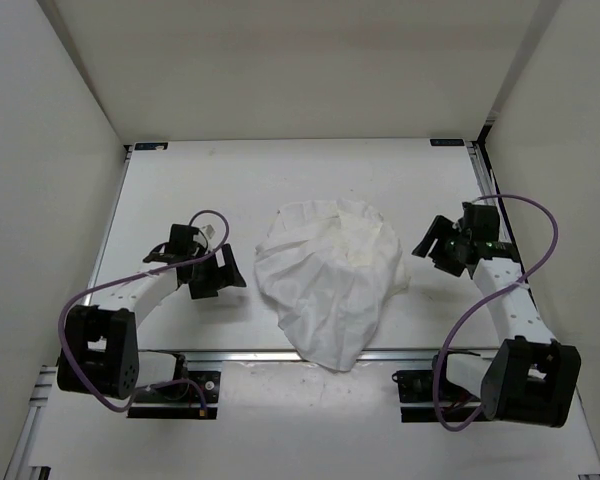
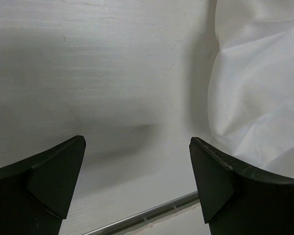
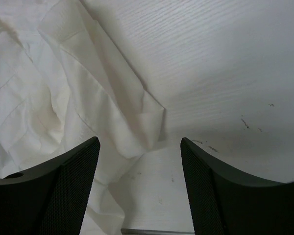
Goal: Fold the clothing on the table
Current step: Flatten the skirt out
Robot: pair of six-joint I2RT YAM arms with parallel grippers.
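Seen from above, a white table (image 1: 200, 180) stood inside a white-walled enclosure, with two dark robot arms mounted at its near edge. The clothing (image 1: 330, 285), a thin, wrinkled white garment, lay in a loose rounded heap at the middle of the table, closer to the near edge than the far one. Its narrow lower end draped over the aluminium rail (image 1: 280, 353) along that near edge. It had not been spread flat, and no tidy fold showed in it.

The left gripper (image 1: 220, 272) sat low over the table just beside the garment's left side, without touching it. Its fingers were spread wide and empty. From its wrist camera, bare table showed between them, and cloth rose at the right of the view.

The right gripper (image 1: 435, 245) hovered near the garment's right side, also released and holding nothing. From its wrist camera, a pointed flap of fabric lay on the table just ahead of the gap between the fingers.

By the look of it, the task was at its very start: both arms were lined up on either side, and no grasp had been made. The next move probably called for each gripper to lower onto an edge of the cloth and pinch it. The thin fabric would likely need a grip close to the tabletop. The heap would then want pulling out flat before any fold.
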